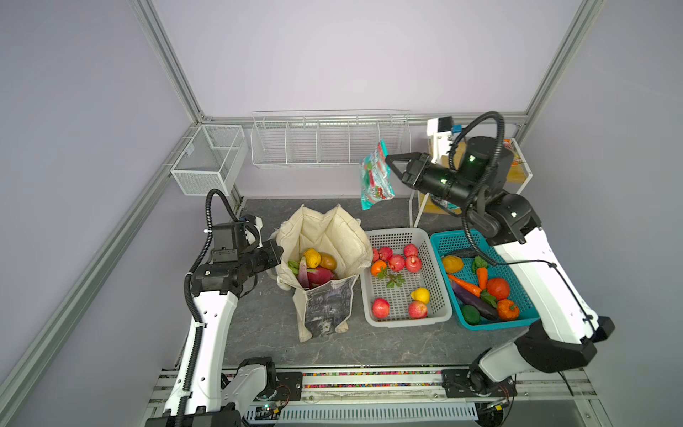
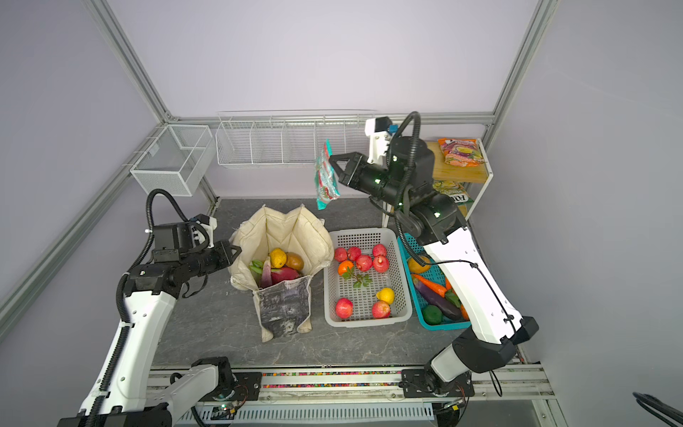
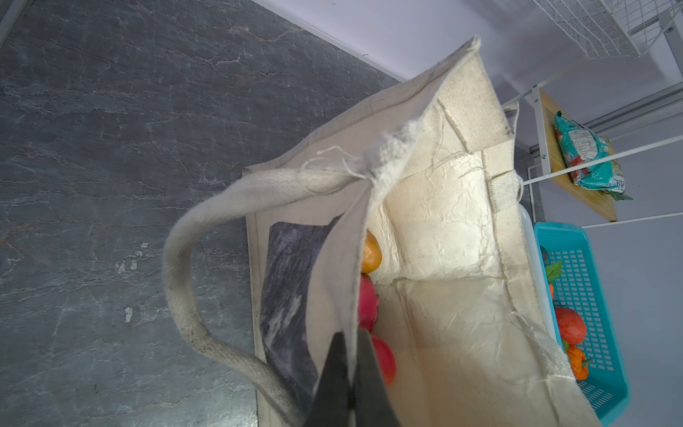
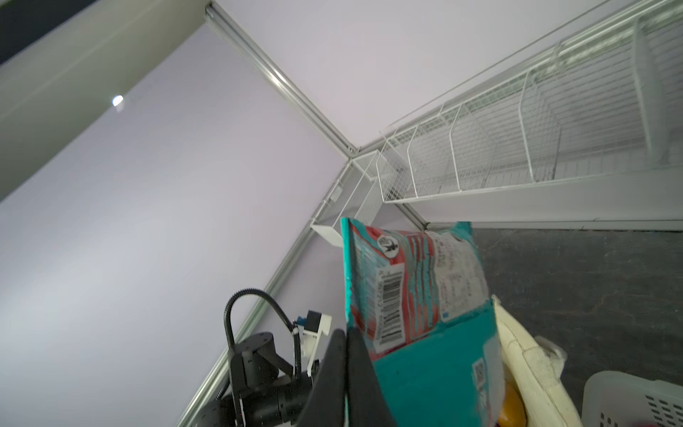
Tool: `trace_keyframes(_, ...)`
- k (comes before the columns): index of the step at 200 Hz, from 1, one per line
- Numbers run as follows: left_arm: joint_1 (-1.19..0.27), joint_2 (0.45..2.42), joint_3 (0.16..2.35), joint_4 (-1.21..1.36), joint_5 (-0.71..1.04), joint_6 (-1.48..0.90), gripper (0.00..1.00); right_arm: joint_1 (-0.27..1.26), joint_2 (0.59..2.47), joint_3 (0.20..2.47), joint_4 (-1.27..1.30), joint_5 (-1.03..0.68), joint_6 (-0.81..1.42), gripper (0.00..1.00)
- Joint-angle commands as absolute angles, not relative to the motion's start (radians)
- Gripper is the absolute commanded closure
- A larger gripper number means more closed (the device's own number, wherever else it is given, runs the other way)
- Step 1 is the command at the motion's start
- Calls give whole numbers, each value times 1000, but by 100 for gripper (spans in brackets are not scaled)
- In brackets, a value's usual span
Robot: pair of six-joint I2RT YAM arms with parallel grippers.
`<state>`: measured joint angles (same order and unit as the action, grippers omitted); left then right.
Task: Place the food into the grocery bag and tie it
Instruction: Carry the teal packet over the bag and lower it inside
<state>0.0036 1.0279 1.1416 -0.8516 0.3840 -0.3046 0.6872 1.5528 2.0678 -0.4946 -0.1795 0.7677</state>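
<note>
Teal pkt (image 4: 425,295) (barcode (image 4: 392,292)), "FOX" pkt (image 2: 452,190)

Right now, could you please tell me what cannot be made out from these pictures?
Bottom of the tote bag: hidden under the fruit in both top views.
Left gripper hold: too small to judge in both top views; only the left wrist view shows it shut on the bag's cloth.
Teal basket: partly covered by the right arm in a top view.
Snack packet print: too blurred to read in the right wrist view.
</note>
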Motion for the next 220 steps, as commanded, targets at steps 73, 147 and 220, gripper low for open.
trace_keyframes(73,26,994,1203,-925,382,-285,100,977,1797,2008,-495,-199,660,93)
trace_keyframes(147,26,972,1217,-945,404,-288,100,958,1935,2025,-506,-204,654,93)
trace_keyframes(220,26,972,1218,-937,385,-287,100,913,1970,1917,-494,-198,660,93)
